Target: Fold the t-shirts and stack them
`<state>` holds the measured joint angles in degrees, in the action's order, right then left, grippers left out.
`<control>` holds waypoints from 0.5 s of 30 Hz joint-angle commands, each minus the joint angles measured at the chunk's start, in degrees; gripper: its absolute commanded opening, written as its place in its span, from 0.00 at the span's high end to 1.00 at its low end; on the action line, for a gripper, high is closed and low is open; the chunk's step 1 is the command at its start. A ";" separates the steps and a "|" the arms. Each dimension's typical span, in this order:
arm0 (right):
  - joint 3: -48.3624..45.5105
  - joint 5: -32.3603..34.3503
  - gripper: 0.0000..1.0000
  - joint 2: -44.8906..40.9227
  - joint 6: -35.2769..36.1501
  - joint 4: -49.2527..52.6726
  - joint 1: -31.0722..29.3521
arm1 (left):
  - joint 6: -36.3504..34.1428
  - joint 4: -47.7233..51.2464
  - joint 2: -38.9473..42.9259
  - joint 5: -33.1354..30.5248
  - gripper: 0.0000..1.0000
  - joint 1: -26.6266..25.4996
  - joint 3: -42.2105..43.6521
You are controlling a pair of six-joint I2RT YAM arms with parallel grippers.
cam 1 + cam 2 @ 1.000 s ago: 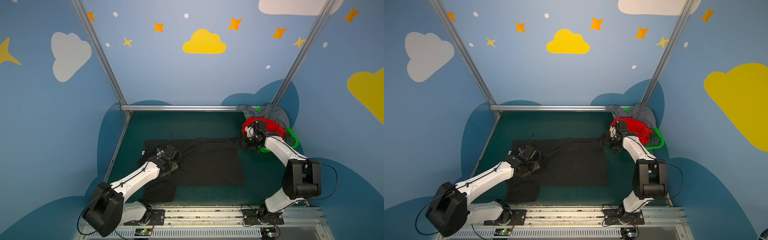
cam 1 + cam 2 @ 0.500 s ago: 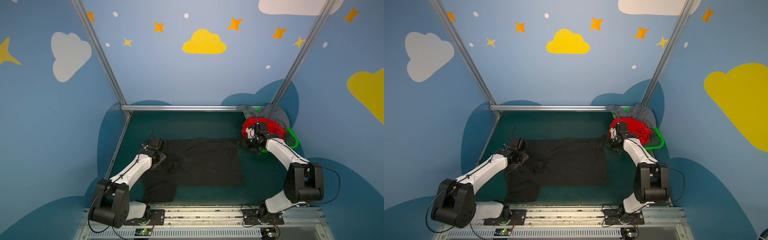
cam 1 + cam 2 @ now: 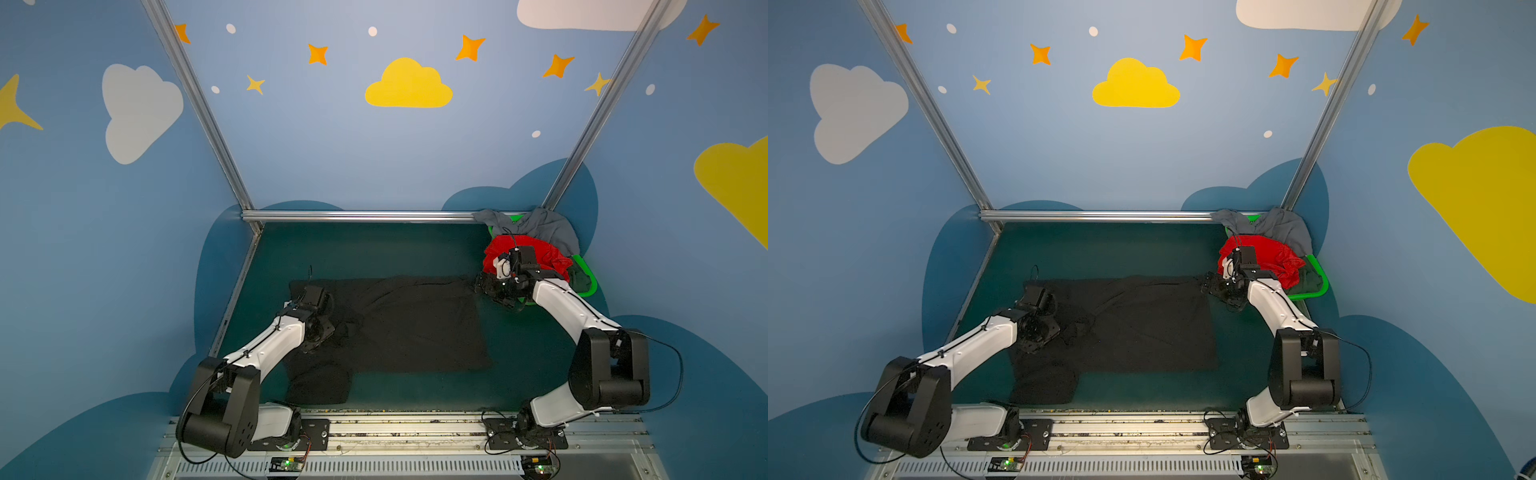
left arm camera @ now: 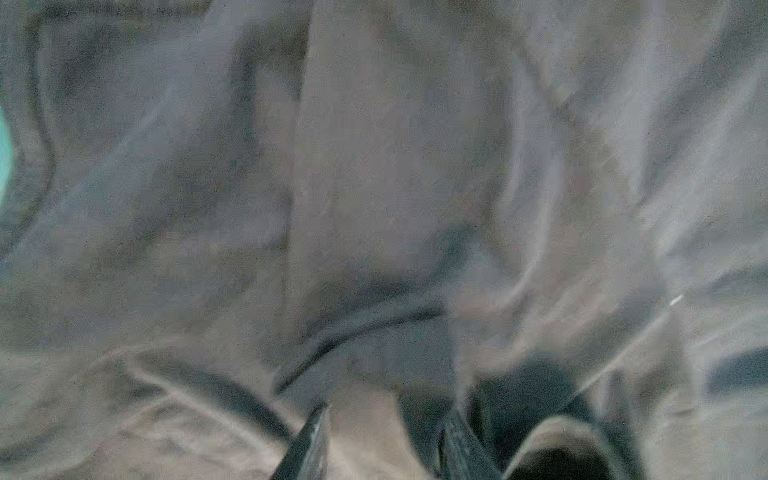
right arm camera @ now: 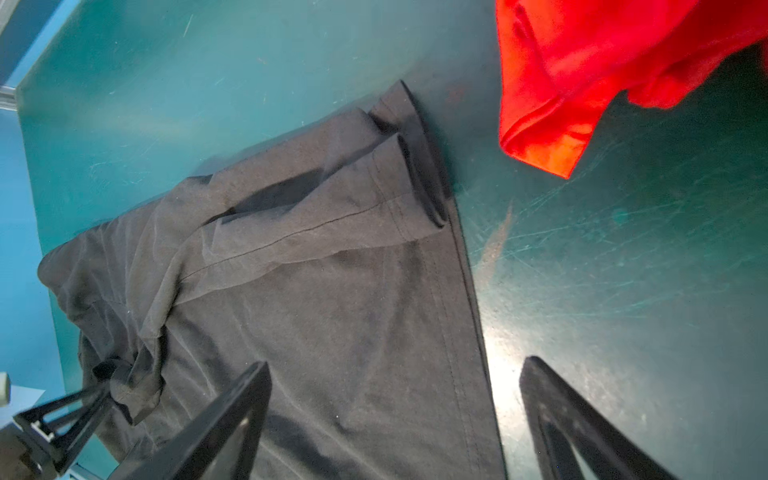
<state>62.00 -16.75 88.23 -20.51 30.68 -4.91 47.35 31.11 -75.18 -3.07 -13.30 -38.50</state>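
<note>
The left claw [image 4: 384,440] is sunk into the black t-shirt [image 3: 415,328] at the shirt's left end, left of centre in both top views. Its fingertips [image 4: 309,440] stand a little apart with dark cloth bunched at them, but the wrist picture is blurred and I cannot tell whether the cloth is truly pinched. The right claw [image 5: 395,363] is released, its fingers spread wide and empty. It hangs well above the shirt's right edge, one finger above the hem and the other above the bare green counter [image 3: 374,249]. The black t-shirt lies spread across the middle of the counter, wrinkled toward the left, with a sleeve trailing toward the lower left. Just behind the right claw, at the right rear corner, the red t-shirt [image 3: 498,249], the grey t-shirt [image 3: 544,228] and a dark green t-shirt [image 3: 1308,278] are heaped in the bright green basket [image 3: 1320,286].
</note>
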 commanded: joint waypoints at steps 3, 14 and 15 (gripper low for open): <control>-0.56 0.63 0.08 -0.93 0.41 0.45 0.46 | 0.13 1.46 3.11 -0.62 0.72 -0.15 1.16; 0.39 0.67 0.08 -0.30 0.32 0.79 0.86 | 2.65 2.52 8.68 -0.82 0.96 -1.10 5.35; 0.40 0.59 0.09 -0.24 0.38 0.75 0.81 | 3.21 3.00 9.51 -1.32 0.96 -1.47 5.60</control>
<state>61.98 -16.58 88.23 -20.53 30.72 -4.36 48.93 32.01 -67.53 -3.16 -14.22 -33.54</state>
